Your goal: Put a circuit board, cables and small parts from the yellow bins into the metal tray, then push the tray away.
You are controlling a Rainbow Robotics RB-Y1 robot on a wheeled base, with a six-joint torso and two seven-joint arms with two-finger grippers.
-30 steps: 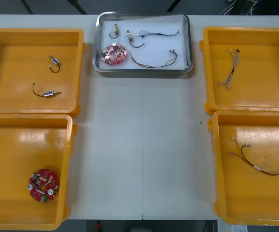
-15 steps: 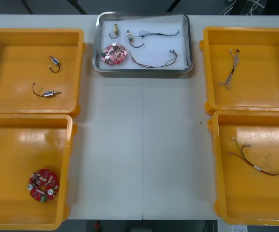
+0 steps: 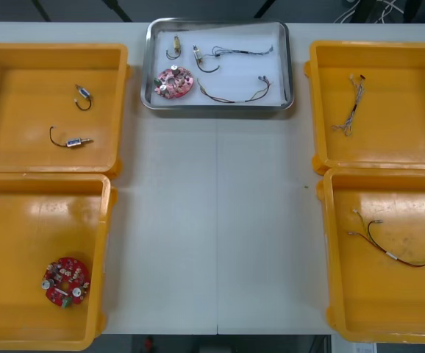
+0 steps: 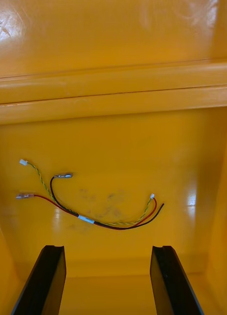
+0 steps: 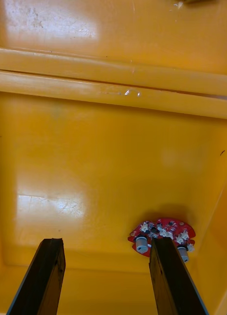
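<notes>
Metal tray [image 3: 216,108] is filled at 12 o'clock, so nothing more is to be grasped; left gripper [image 5: 106,243] at 8, right gripper [image 4: 106,248] at 4 are spread wide, empty.

You see the metal tray [image 3: 220,107] at the worktop's [image 3: 216,220] far edge, holding a circuit board [image 3: 173,81], thin cables [image 3: 227,99] and small metal parts [image 3: 176,44]. The far left bin [image 3: 21,103] holds two more metal parts [image 3: 73,141] and the near left bin [image 3: 21,243] a red board [image 3: 65,281]. The far right bin [image 3: 396,140] holds a blue and white cable [image 3: 349,107], the near right bin [image 3: 389,294] a red and yellow cable [image 3: 396,254].
</notes>
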